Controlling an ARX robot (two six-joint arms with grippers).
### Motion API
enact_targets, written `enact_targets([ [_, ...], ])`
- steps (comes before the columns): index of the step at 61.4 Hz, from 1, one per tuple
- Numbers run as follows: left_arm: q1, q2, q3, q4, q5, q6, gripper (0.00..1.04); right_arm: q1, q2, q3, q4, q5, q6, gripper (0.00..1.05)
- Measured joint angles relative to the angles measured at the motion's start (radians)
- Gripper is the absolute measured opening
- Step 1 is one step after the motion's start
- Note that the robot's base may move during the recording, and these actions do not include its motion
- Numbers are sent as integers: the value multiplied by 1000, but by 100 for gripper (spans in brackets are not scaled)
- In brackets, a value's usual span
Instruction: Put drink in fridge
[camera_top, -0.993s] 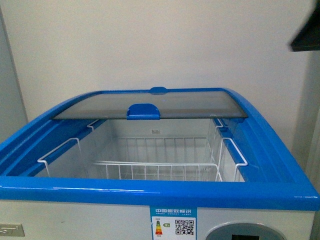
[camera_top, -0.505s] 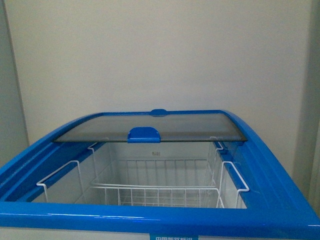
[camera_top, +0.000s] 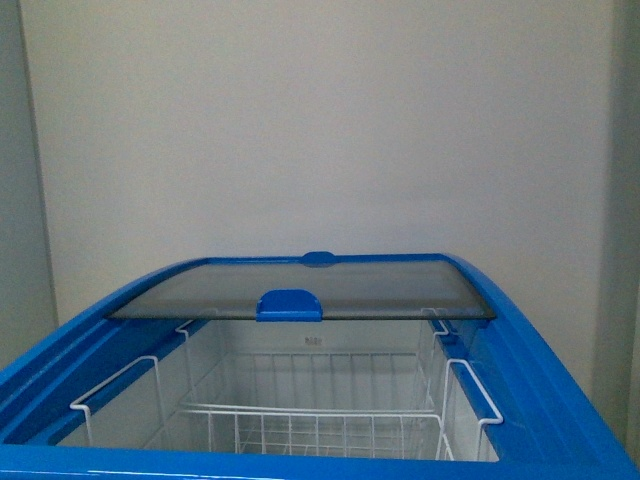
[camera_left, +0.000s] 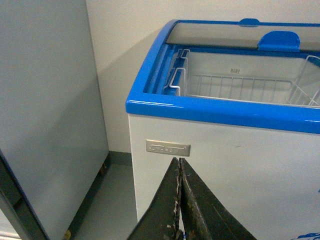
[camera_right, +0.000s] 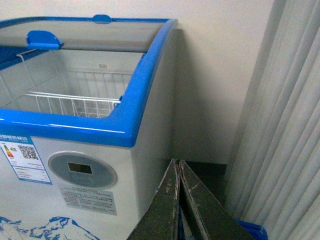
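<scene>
Pale wall behind; fridge (camera_left: 210, 165) just beyond both clenched, empty jaws.

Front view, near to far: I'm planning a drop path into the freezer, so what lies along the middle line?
Blue front rim → white wire basket → blue lid handle → slid-back glass lid → small blue tab on the back rim → wall.

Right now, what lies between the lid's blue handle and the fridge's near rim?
Front view: only the open fridge mouth, with a white wire basket inside; no drink between the handle and the rim.
</scene>
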Motion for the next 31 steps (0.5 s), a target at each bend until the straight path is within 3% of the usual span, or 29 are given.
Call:
enact_targets([
  [31,0,0,0,0,0,0,3,0,-92,-93,13,2,0,3],
])
